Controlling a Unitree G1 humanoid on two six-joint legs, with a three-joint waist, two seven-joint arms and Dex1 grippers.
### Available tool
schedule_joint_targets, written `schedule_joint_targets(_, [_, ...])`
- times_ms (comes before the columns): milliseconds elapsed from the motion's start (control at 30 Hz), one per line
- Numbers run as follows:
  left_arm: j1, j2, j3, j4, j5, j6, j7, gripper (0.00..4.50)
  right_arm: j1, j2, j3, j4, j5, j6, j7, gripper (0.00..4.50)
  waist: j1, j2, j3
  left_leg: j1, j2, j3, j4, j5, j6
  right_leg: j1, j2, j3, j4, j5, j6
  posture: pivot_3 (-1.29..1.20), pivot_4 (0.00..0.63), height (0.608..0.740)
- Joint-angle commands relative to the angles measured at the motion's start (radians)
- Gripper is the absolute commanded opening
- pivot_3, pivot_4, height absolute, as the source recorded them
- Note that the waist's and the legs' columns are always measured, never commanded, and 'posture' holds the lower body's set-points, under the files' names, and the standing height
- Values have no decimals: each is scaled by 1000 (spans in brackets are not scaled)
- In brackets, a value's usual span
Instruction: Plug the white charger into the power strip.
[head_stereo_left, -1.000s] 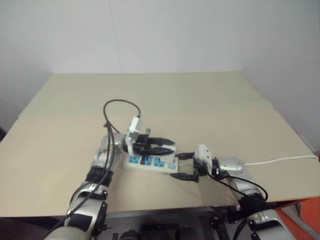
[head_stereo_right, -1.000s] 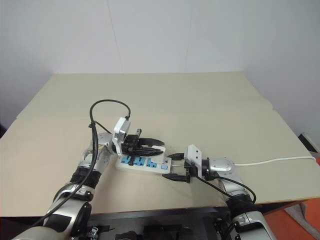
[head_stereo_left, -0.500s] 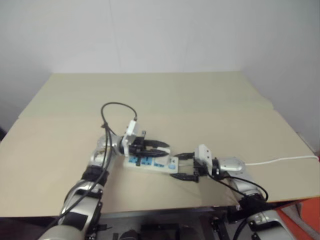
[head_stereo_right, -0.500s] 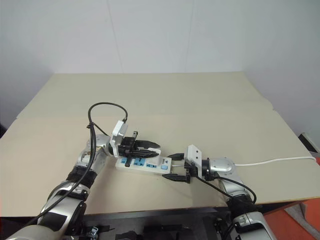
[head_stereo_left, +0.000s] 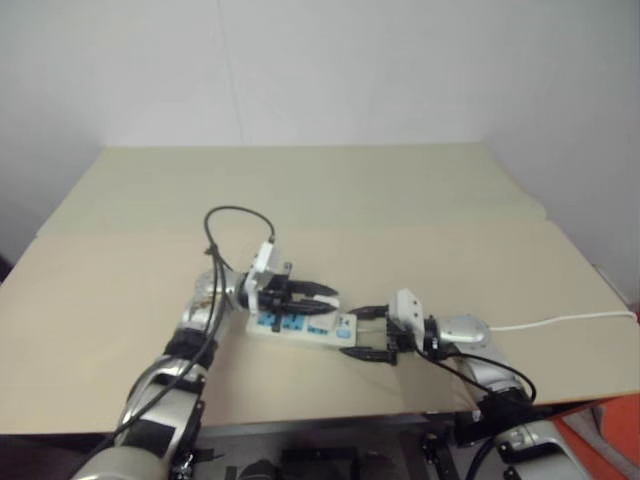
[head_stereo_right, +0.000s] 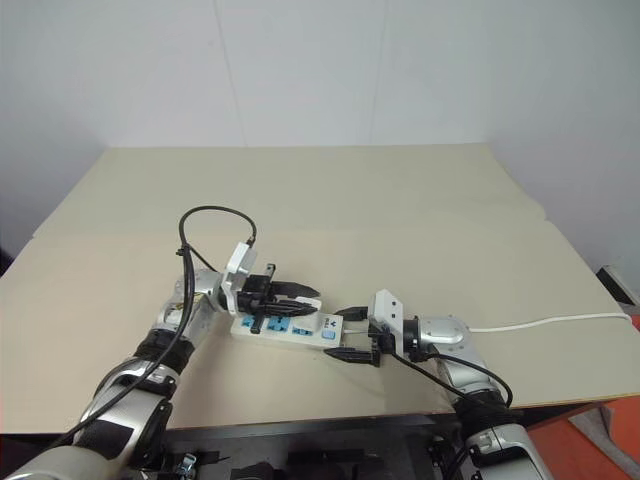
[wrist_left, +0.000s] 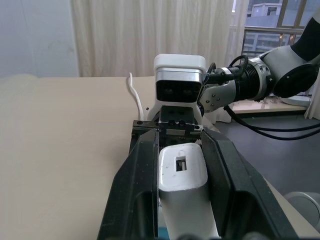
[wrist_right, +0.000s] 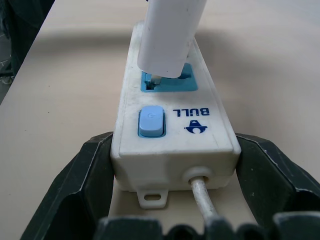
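The white charger (wrist_right: 170, 35) stands upright over the power strip (wrist_right: 172, 122), its prongs just entering the blue socket face nearest the switch end, with a gap between its body and the socket. In the left wrist view the charger (wrist_left: 184, 187) sits clamped between the two black fingers (wrist_left: 137, 195) of the left gripper (head_stereo_right: 285, 296), whose jaws are clenched on its sides.

The power strip (head_stereo_right: 285, 328) lies flat on the tan tabletop (head_stereo_right: 400, 210), near the front edge, with its blue switch (wrist_right: 151, 121) and printed panel at the end facing the right arm. A thin white cord (wrist_right: 205, 202) leaves that end and runs off across the tabletop toward the right (head_stereo_right: 550, 322).

The right gripper (head_stereo_right: 352, 333) reaches in from the right, level with the strip. Its jaws are spread wide, one black finger (wrist_right: 82, 187) on either side of the strip's switch end; whether they press against it cannot be told.

A black cable (head_stereo_right: 205, 225) loops above the left arm's wrist.
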Motion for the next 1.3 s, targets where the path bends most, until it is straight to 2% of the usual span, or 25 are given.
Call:
schedule_joint_targets(33, [-18,18,-23,15,-3,-19,-4,985,25,-4,38,7,-29,15,8,3417,0,0,0,0,0,0,0,0,0,1,0,0,0,0,0,0,150,740])
schedule_joint_targets(600, [-34,39,-57,71,-14,-84,-4,985,31,-5,41,4,-30,13,2,3417,0,0,0,5,0,0,0,0,1,7,1,-1,-2,0,0,0,150,740])
schedule_joint_targets(1300, [20,96,-134,170,27,-259,-4,985,37,-10,43,-1,-27,-5,10,3417,4,0,-5,12,0,1,-1,-1,2,14,0,-1,-3,0,0,0,150,740])
